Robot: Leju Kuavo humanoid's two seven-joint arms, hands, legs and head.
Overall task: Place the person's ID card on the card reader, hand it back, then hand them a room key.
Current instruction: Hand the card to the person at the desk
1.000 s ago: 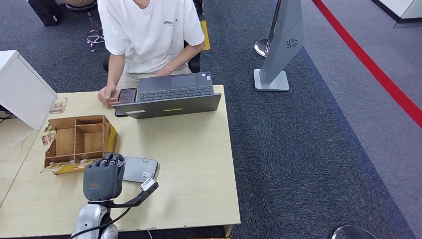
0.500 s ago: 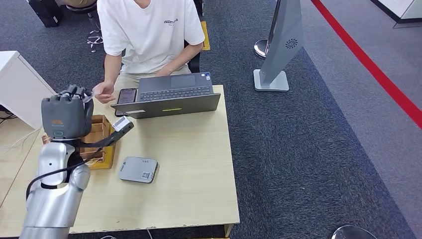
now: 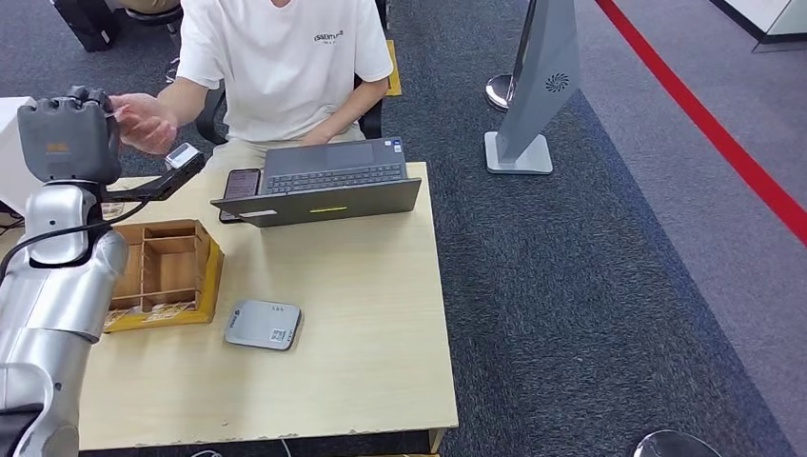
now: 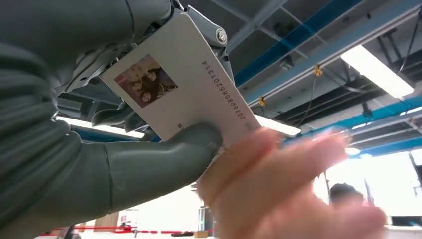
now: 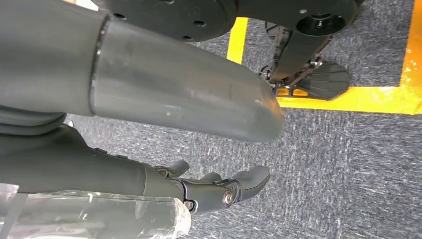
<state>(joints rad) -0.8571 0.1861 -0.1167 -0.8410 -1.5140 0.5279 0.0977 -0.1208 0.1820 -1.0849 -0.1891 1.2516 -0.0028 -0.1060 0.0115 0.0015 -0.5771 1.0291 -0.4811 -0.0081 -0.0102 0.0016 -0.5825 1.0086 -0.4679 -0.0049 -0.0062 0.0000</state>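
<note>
Here, left hand (image 3: 67,138) raised beyond the table's (image 3: 381,314) far left corner, thumb and fingers pinching the ID card (image 4: 186,87) | person's hand (image 3: 145,122) touching the card's far end | right hand (image 5: 219,189) hanging over carpet, fingers loosely apart, holding nothing | card reader (image 3: 264,325) on the table beside the wooden organizer (image 3: 157,271).

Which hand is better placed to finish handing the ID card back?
Left. The left hand is raised toward the person and holds the ID card, with the person's hand right at it. The right hand hangs over the carpet, holding nothing.
</note>
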